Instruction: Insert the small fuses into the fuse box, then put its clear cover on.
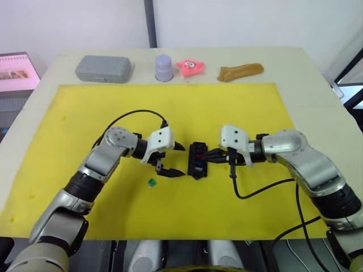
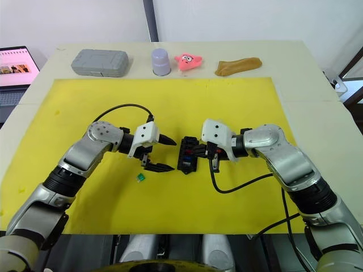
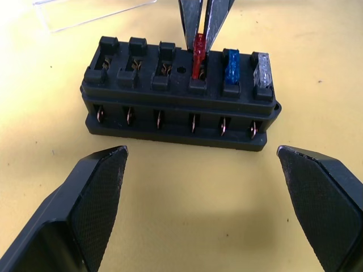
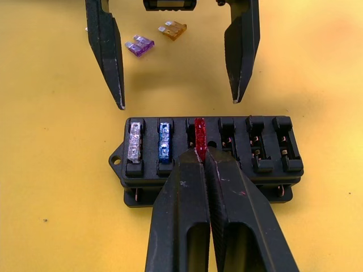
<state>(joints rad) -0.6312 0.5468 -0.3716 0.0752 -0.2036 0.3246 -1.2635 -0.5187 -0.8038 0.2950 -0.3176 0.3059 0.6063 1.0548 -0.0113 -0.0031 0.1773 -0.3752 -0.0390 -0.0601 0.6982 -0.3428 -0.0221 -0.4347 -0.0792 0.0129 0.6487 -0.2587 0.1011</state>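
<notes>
At frame centre the fuse box [image 1: 198,160] is hemmed in: the right gripper [image 4: 201,156] pinches a red fuse [image 4: 199,133] above it, and the left gripper [image 1: 174,160] gapes just beside. Yellow mat [image 1: 238,107] behind lies bare.

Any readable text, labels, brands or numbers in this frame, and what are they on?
No text can be read here.
The laptop screen at the table's left edge shows a pink page; its content is too small to read.
The grey case has no legible marking.
The fuse box and the fuses in it, including the red fuse held by the right gripper, show no legible numbers.
</notes>
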